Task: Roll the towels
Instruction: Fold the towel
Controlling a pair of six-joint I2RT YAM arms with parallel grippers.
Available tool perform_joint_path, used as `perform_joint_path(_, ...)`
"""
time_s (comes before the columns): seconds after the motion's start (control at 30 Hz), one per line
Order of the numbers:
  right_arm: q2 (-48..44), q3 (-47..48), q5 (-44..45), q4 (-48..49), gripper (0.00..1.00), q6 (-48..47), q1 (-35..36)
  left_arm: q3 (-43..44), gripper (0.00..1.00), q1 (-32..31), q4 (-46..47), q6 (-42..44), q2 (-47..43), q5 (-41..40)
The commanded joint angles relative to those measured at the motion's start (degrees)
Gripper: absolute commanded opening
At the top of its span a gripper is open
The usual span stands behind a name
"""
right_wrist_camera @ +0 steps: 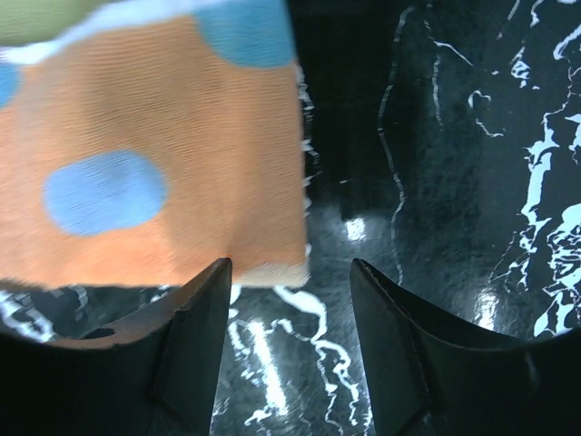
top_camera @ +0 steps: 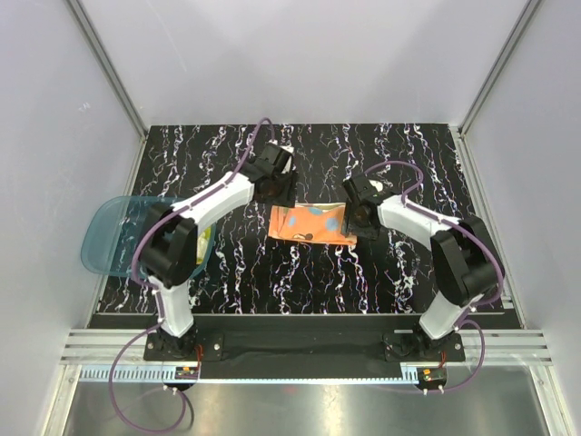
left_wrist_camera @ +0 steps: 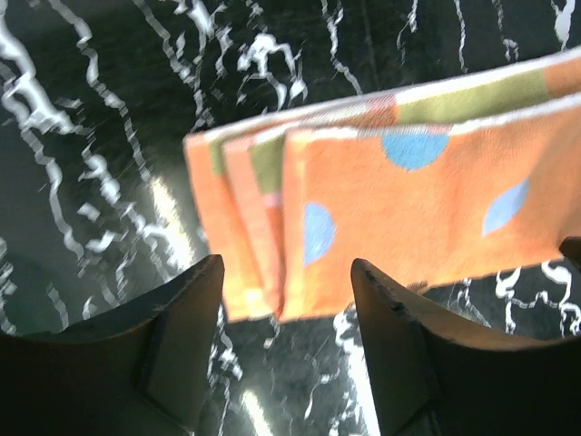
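Note:
A folded orange towel [top_camera: 310, 222] with blue dots lies flat on the black marbled table [top_camera: 300, 272] at mid-table. My left gripper [top_camera: 275, 193] hovers at the towel's far left corner; in the left wrist view the towel [left_wrist_camera: 399, 209] shows several folded layers just beyond my open, empty left gripper [left_wrist_camera: 287, 272]. My right gripper [top_camera: 356, 218] hovers at the towel's right edge; in the right wrist view the towel's corner [right_wrist_camera: 154, 154] lies just ahead of my open, empty right gripper [right_wrist_camera: 289, 272].
A translucent blue tray [top_camera: 113, 234] overhangs the table's left edge, with something yellow-green [top_camera: 205, 243] beside the left arm. White walls and metal posts enclose the table.

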Motion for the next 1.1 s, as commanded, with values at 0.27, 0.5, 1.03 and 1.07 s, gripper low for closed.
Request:
perform_joint_path(0.27, 5.55, -0.36, 0.09, 3.75, 0.55, -1.24, -2.04, 5.1, 0.57, -0.49, 5.28, 0.76, 8.15, 3.12)
perform_joint_path(0.5, 6.69, -0.98, -0.43, 4.19, 0.5, -2.12, -2.57, 4.92, 0.51, -0.67, 6.68, 1.02, 10.96, 4.08)
perform_joint_path(1.03, 8.01, -1.16, -1.4, 4.01, 0.48, -2.39, -2.74, 4.22, 0.1, -0.76, 7.04, 1.47, 11.32, 3.3)
perform_joint_path(1.07, 8.1, -1.07, -1.4, 3.92, 0.48, -2.39, -2.57, 4.04, 0.1, -0.76, 7.04, 1.47, 10.97, 3.21)
